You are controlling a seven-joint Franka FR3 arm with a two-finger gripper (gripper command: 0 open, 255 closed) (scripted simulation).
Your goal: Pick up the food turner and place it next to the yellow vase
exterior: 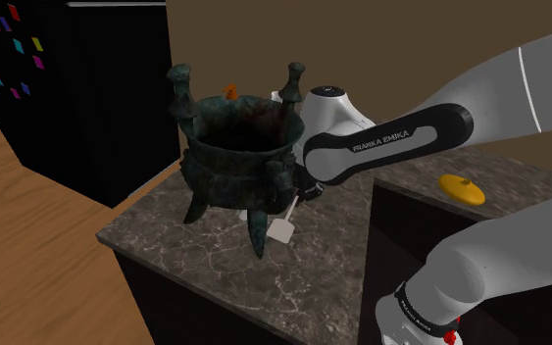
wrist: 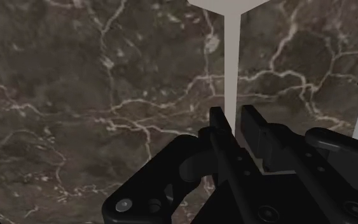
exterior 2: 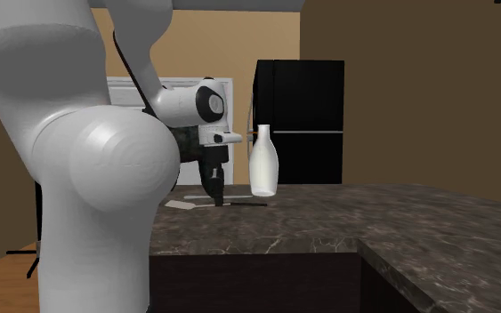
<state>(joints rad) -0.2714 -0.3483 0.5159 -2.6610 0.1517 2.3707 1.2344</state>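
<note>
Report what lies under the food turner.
Dark, white-veined stone countertop lies directly under the white food turner, which rests flat on it. The gripper covers the near end of the handle, so the surface beneath that part cannot be seen.

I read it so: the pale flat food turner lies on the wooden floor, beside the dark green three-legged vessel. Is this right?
Not quite. The pale flat food turner lies on the dark veined stone countertop, not on the wooden floor, beside the dark green three-legged vessel. The shoulder view shows it.
</note>
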